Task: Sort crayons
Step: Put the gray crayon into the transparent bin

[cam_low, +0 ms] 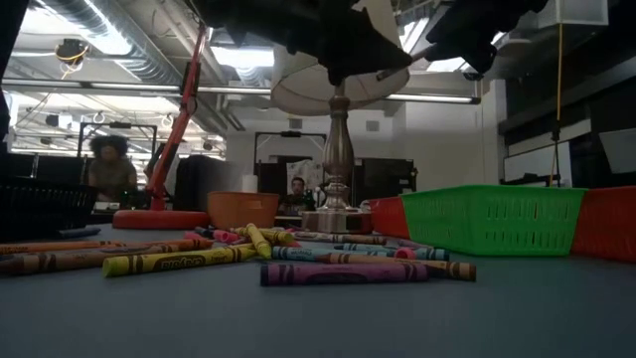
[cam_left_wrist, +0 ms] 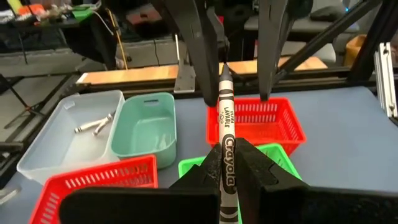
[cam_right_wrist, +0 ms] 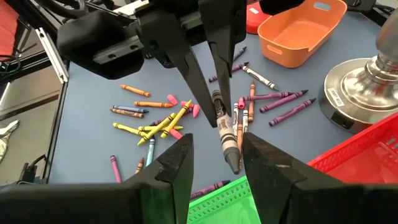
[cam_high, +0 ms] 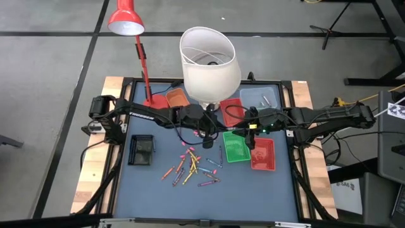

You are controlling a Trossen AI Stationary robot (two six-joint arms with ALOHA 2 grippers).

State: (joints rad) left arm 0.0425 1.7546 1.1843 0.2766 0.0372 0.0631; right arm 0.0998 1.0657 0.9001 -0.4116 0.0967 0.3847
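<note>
My left gripper [cam_left_wrist: 227,180] is shut on a grey crayon [cam_left_wrist: 225,112], high above the table's middle. In the right wrist view the crayon [cam_right_wrist: 227,134] sticks out of my left gripper [cam_right_wrist: 211,102]. Its tip stands between the fingers of my open right gripper [cam_right_wrist: 217,165], and no touch shows. In the high view the two grippers face each other, left [cam_high: 212,126] and right [cam_high: 243,130]. Several loose crayons [cam_high: 193,166] in mixed colours lie flat on the blue mat below. My left gripper pinches the grey crayon's labelled rear part [cam_left_wrist: 227,163] between its two fingers. The fingers come from the table's left, slanting a little downward, and lie along the crayon. The crayon is lifted clear, and its front part sticks out past the fingertips toward the table's right.
A green tray [cam_high: 235,147] and a red tray [cam_high: 262,154] stand right of the pile. An orange tray [cam_high: 178,97], another red tray [cam_high: 231,109] and a clear tray [cam_high: 262,98] stand at the back. A black basket [cam_high: 141,150] is left. A white-shaded lamp [cam_high: 209,63] rises at the back middle.
</note>
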